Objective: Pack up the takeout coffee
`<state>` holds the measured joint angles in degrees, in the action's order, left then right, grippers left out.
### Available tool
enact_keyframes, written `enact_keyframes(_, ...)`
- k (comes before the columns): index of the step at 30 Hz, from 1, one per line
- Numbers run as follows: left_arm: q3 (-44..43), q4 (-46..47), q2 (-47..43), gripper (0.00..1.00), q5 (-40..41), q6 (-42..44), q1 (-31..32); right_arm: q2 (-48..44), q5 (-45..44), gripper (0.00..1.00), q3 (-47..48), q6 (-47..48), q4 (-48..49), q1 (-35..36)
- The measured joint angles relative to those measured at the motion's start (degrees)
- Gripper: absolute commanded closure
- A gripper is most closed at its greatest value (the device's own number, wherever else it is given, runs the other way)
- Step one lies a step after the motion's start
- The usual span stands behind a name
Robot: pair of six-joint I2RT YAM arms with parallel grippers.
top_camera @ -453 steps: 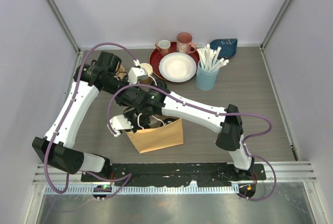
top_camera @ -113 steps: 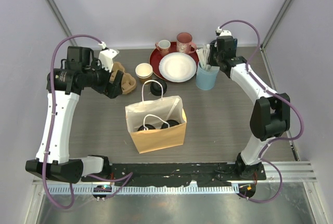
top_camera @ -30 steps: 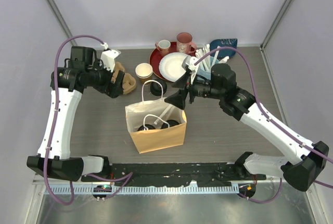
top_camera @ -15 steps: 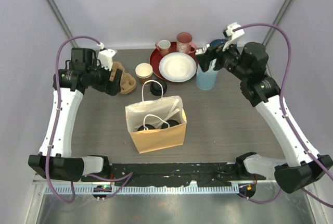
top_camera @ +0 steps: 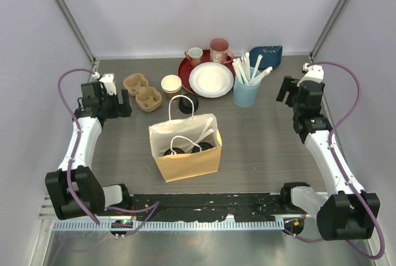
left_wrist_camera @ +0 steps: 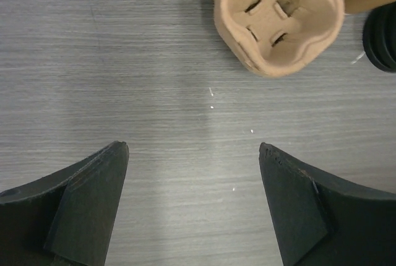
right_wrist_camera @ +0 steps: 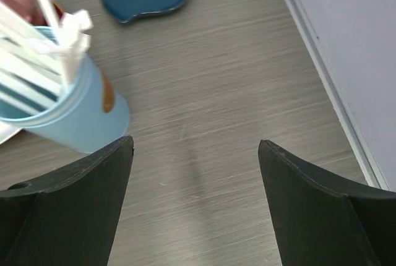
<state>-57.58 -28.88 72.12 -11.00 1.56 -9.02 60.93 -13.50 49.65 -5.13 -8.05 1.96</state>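
Tan paper cup (top_camera: pixel 171 85) beyond carrier (top_camera: pixel 147 97), well apart from left tool (left_wrist_camera: pixel 193 150)

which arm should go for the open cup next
Left. The left gripper, open, is nearer the unlidded paper cup and loose black lid; the right gripper sits to the right of the blue straw cup.

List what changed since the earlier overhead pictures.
The left fingers drew back leftward from the brown moulded-pulp cup carrier; the right fingers swung from the light-blue straw cup to the right edge. Both open, empty. The brown paper bag with black-lidded cups stayed.
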Motion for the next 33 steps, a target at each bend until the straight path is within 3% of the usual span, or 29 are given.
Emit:
enact_keyframes(9, 19.30, 29.24, -0.79, 0.04, 0.98, -5.88, -1.25, -1.64, -1.31, 0.13, -19.26, -0.42, 18.29, -1.11)
enact_keyframes(16, 30.05, 49.09, 0.81, 0.02, 1.53, -8.92, -1.31, 0.94, 1.73, 0.13, -25.57, -0.17, 30.47, -1.11)
enact_keyframes(26, 37.55, 67.14, 3.32, 0.00, -0.63, -10.91, -1.51, 4.35, 5.97, 0.13, -32.89, 0.00, 44.37, -1.11)
enact_keyframes(33, 40.24, 71.91, 3.82, 0.00, -1.92, -11.58, -1.51, 6.51, 7.72, 0.13, -34.42, -0.15, 50.60, -1.11)
